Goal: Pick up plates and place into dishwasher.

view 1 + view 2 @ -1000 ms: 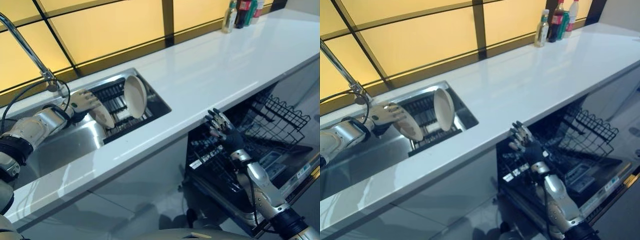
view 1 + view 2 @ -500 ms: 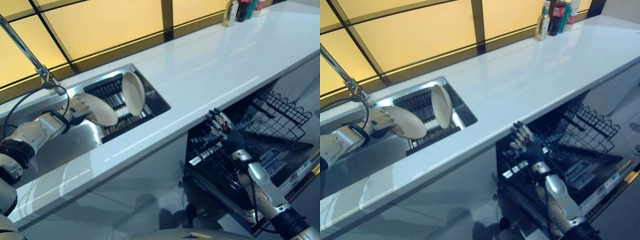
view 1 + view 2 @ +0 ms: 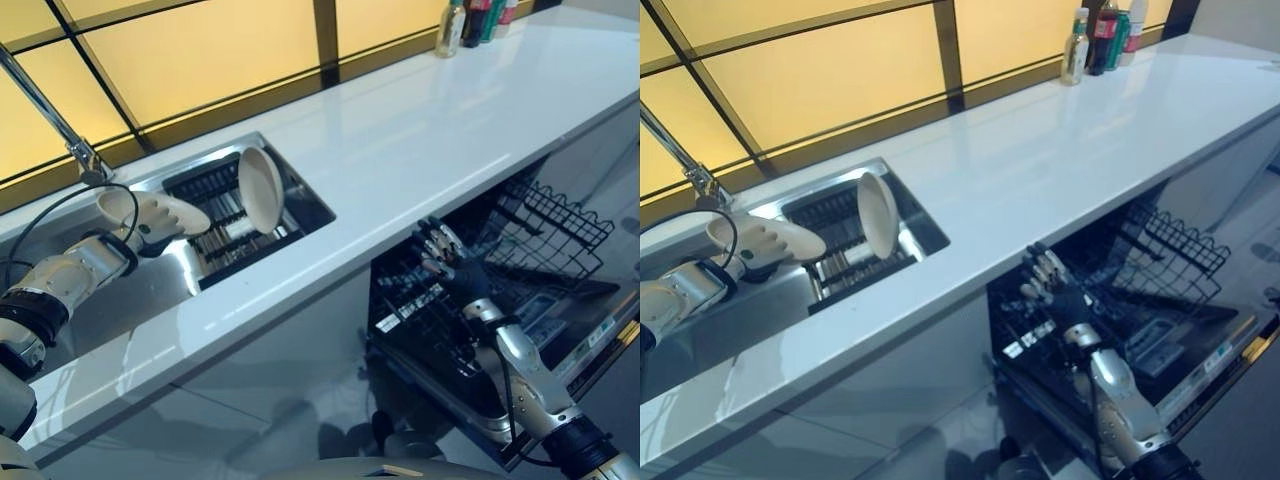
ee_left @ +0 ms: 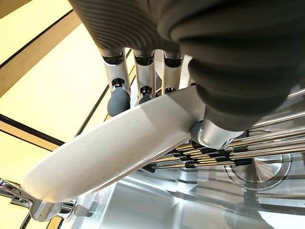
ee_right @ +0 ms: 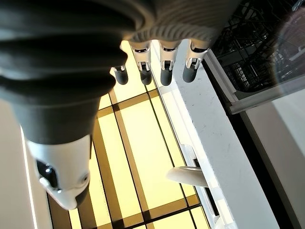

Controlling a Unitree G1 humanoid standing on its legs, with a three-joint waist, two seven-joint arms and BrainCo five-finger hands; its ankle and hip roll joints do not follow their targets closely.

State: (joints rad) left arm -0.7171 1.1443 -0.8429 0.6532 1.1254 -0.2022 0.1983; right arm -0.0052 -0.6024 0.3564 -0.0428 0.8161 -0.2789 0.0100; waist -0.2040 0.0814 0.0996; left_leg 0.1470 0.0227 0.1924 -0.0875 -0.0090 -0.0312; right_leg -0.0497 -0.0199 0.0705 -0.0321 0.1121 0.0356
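Left wrist view: left hand fingers (image 4: 119,98) lie across one face of a plate (image 4: 109,148), thumb on the other. It's a pinch near the rim, with most of the plate sticking out past the hand. In the left eye view the left hand (image 3: 140,218) has the plate lifted over the sink (image 3: 150,290), near-flat, just left of the sink rack (image 3: 215,235). A second plate (image 3: 260,188) stands on edge in that rack, to the right of the held one.

Right hand (image 3: 445,262) hovers with fingers straight and spread, holding nothing, in front of the open dishwasher (image 3: 480,330), below the worktop (image 3: 420,140) edge.

Risks, as I read it:
- The edge pinch on a smooth plate with a long overhang could let it rotate or slip out on the swing to the right.
- The path to the dishwasher crosses the standing plate and the worktop lip, so a low sweep could clip either.
- The faucet (image 3: 45,100) is close on the far left and could catch the plate's rim.

Hard to see:
- How deep the thumb sits on the plate, since the wrist cover blocks it.
- Which dishwasher rack slots are free, as the wirework is dark and tangled.
- The bottles (image 3: 475,18) at the far right are cut off.
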